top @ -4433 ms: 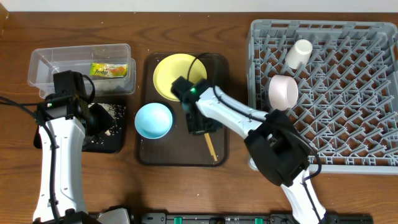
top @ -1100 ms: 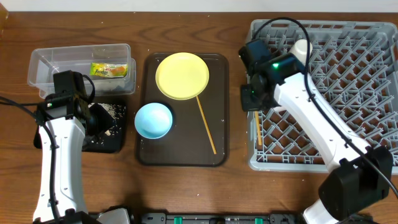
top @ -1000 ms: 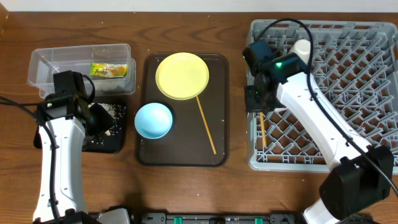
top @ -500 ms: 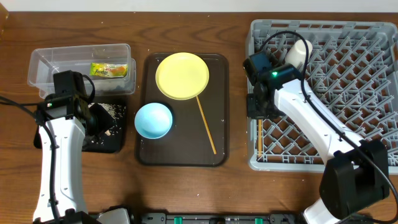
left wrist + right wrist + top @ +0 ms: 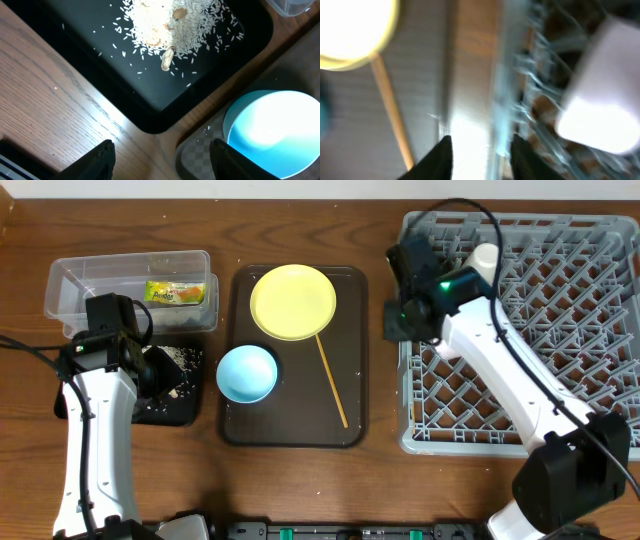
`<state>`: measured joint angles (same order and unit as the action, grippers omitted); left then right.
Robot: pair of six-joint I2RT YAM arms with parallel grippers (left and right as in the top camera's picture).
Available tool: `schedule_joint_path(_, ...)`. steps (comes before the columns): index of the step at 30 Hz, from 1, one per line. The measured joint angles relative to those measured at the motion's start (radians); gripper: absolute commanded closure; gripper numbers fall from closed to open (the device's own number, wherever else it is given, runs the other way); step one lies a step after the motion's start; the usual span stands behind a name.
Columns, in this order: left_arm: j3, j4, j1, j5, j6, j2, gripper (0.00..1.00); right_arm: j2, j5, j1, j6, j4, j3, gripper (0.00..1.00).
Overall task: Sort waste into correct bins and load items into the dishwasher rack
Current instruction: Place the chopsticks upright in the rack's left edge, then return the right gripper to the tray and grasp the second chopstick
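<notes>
A snack wrapper (image 5: 175,293) lies in the clear box (image 5: 62,280). Rice scraps (image 5: 172,361) lie in the black tray (image 5: 165,412); they also show in the left wrist view (image 5: 170,25). My left gripper (image 5: 152,370) (image 5: 165,165) is open and empty over that tray's corner, next to the light blue bowl (image 5: 247,373) (image 5: 275,130). The yellow plate (image 5: 292,302) and one chopstick (image 5: 332,385) lie on the brown tray. My right gripper (image 5: 400,320) (image 5: 480,160) is open and empty over the rack's (image 5: 560,380) left edge. The white cup (image 5: 485,265) lies in the rack. The white bowl shows in the right wrist view.
The dark brown serving tray (image 5: 300,432) sits between the bins and the rack. The right wrist view is blurred; it shows the plate (image 5: 350,30), the chopstick (image 5: 392,120) and the white bowl. Bare wood lies along the table's front edge.
My right gripper carried a chopstick from the brown tray to the rack's left side, let it go there, and has moved back up to the rack's left edge. The left arm has not moved.
</notes>
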<state>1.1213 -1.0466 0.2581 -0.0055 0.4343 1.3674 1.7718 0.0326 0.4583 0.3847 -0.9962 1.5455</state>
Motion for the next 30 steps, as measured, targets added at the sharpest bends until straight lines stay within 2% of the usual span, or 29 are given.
schedule_joint_path(7,0.0,0.0,0.0,0.0,0.0,0.0,0.37,0.023,-0.067,0.129,-0.031,0.08,0.0,0.53)
schedule_joint_path(12,0.0,0.0,0.0,0.0,0.004,0.0,0.36,0.131,-0.082,0.205,-0.034,0.097,0.0,0.55)
schedule_joint_path(20,0.0,0.0,0.0,0.0,0.004,0.0,0.37,0.318,-0.089,0.251,-0.031,0.124,0.0,0.64)
schedule_joint_path(23,0.0,0.0,0.0,0.0,0.005,0.0,0.36,0.355,-0.089,0.251,-0.026,0.124,0.0,0.65)
schedule_joint_path(25,0.0,0.0,0.0,0.0,0.005,0.0,0.36,0.369,-0.088,0.251,-0.026,0.124,0.0,0.68)
schedule_joint_path(30,0.0,-0.001,0.0,0.0,0.005,0.0,0.36,0.371,-0.086,0.252,-0.022,0.114,0.0,0.89)
